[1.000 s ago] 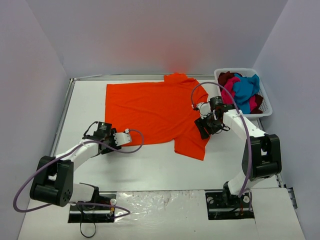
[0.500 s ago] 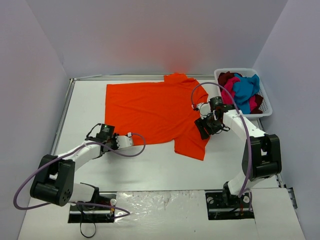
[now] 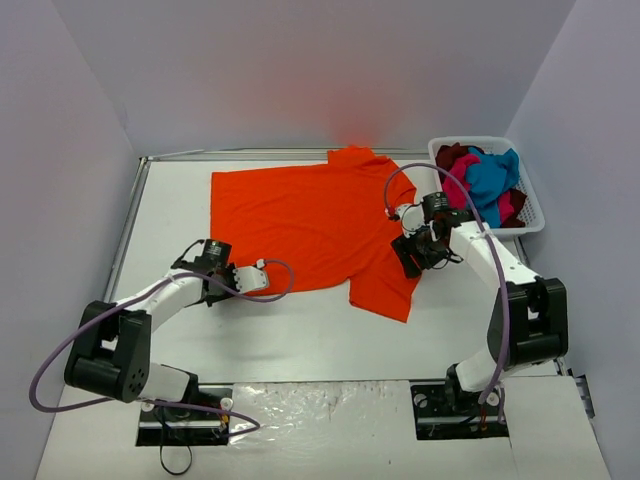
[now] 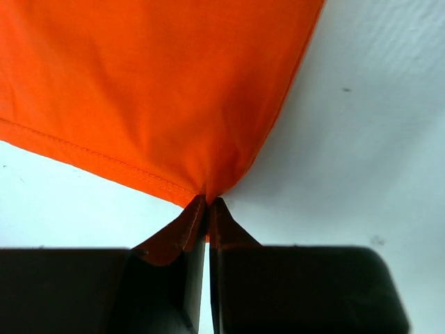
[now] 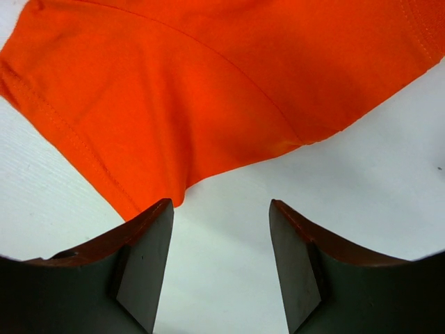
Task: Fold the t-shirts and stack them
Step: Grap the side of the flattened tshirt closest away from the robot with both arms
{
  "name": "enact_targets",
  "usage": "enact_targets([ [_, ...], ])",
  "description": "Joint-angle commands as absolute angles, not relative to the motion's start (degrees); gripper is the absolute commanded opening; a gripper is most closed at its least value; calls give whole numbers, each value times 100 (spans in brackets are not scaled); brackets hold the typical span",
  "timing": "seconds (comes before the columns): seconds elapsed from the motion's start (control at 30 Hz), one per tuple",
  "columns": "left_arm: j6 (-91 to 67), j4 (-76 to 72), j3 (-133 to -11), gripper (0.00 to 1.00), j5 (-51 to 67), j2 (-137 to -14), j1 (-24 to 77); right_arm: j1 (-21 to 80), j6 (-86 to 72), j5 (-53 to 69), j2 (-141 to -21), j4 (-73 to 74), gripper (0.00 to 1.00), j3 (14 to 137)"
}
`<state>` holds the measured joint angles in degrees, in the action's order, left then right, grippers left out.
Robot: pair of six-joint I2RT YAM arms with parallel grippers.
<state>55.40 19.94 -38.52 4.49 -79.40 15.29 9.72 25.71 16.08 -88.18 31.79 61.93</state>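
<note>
Orange t-shirt (image 3: 300, 225) lies spread beside the white basket (image 3: 532, 222), long axis pointing at it; we have the left gripper (image 4: 207, 202) clenched on the hem corner farthest from it, the right gripper (image 5: 221, 209) released at the basket-side sleeve.

Pale lilac walls (image 3: 300, 70) on three sides; white table (image 3: 300, 335).
</note>
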Motion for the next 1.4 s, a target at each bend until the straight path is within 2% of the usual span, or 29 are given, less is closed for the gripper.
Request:
enact_targets([
  [0.0,5238,3338,-4393,2,1265,-7577,1450,975,2846,1643,-8281,3708,54,6451],
  [0.2,5036,3876,-4992,2,1328,-7620,1389,1274,3461,1679,-7744,4113,56,6381],
  [0.5,4475,3403,-5168,2,1143,-8358,1248,1845,4359,1520,-7479,4420,56,5915],
  [0.87,3481,3032,-6046,2,1485,-9465,536,2689,4808,1081,-8402,4983,51,5810],
  [1.03,3401,2962,-6117,2,1345,-9554,457,3146,4851,984,-8859,4948,51,5731],
  [1.37,3322,2760,-6047,2,1213,-9677,334,3436,4860,827,-9465,4808,49,5590],
])
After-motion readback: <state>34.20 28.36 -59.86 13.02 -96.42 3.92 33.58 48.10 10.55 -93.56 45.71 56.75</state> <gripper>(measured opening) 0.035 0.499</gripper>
